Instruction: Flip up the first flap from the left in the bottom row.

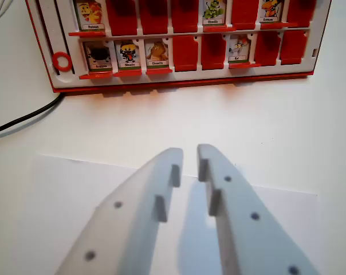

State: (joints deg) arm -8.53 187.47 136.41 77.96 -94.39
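A red and white flap board (184, 80) lies across the top of the wrist view. In its bottom row, the first flap from the left (98, 55) stands up and shows a dark character picture. The two flaps beside it (128, 54) (157, 53) also stand up with pictures. Further right, two red flaps (185, 53) lie flat, then one more picture flap (239, 50) is up. My gripper (190, 153) hangs low in the view, well short of the board. Its white fingers (172, 160) are slightly apart and hold nothing.
A black cable (24, 117) runs over the white table from the board's left corner to the left edge. A red ring (62, 61) sits in a slot at the board's left side. A white sheet (70, 189) lies under the gripper.
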